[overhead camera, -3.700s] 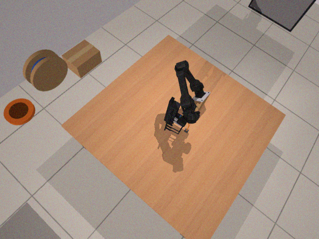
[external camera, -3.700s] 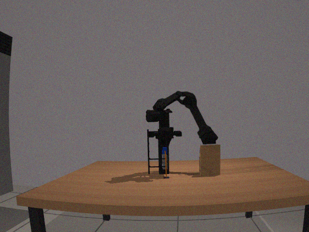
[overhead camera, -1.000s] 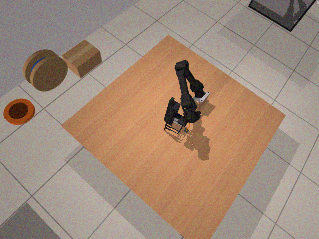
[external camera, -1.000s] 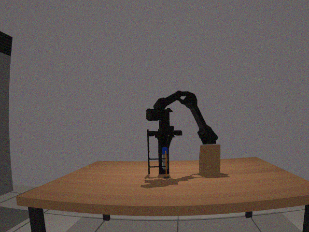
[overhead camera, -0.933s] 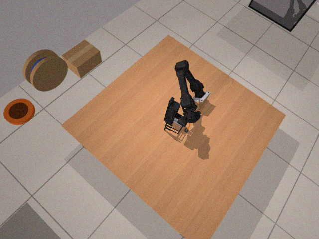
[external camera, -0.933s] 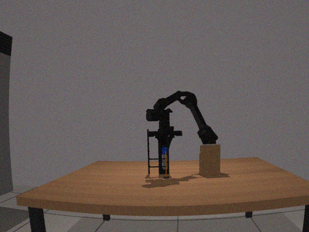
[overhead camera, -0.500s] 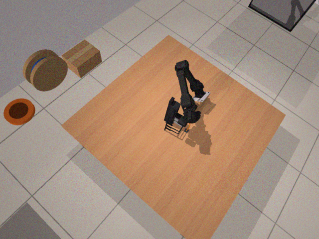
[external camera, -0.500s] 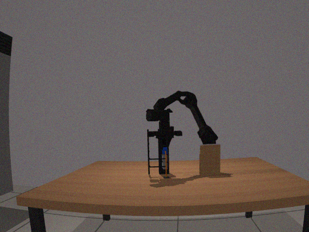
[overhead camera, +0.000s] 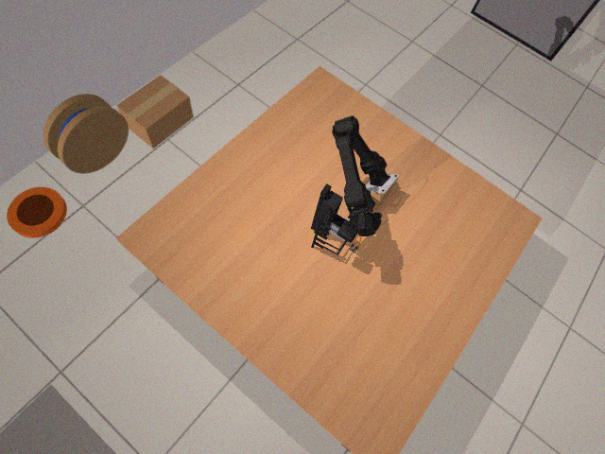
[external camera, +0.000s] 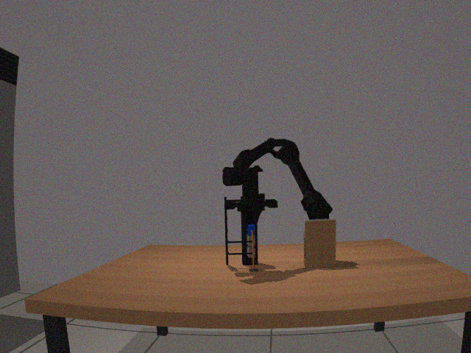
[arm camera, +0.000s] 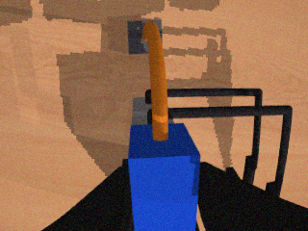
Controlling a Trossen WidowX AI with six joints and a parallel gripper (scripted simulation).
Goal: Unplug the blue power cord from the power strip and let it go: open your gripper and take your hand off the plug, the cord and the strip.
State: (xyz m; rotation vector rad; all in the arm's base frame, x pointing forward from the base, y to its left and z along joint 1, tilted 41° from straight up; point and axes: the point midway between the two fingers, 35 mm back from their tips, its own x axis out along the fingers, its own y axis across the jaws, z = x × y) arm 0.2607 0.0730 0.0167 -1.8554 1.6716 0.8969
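The blue plug point(external camera: 251, 229) point(arm camera: 165, 192) sits upright between my fingers. My gripper point(arm camera: 163, 175) is shut on it, with one dark finger along each side. An orange cord point(external camera: 253, 248) point(arm camera: 158, 79) leaves the plug's top and bends down to a small dark block point(external camera: 253, 269) point(arm camera: 137, 38) on the table. A grey part point(external camera: 249, 248) point(arm camera: 140, 107), seemingly the power strip, shows directly below the plug. The plug's lower end is hidden, so I cannot tell whether it is seated in the strip. In the top view my gripper and arm largely cover the plug.
A thin black wire frame point(external camera: 227, 228) point(arm camera: 217, 112) stands close beside the plug and fingers. The arm's base stands on a block point(external camera: 320, 243) on the wooden table point(overhead camera: 273, 303) point(external camera: 171, 296). On the floor are a cardboard box point(overhead camera: 168, 117), a large spool point(overhead camera: 95, 141) and an orange pot point(overhead camera: 14, 215).
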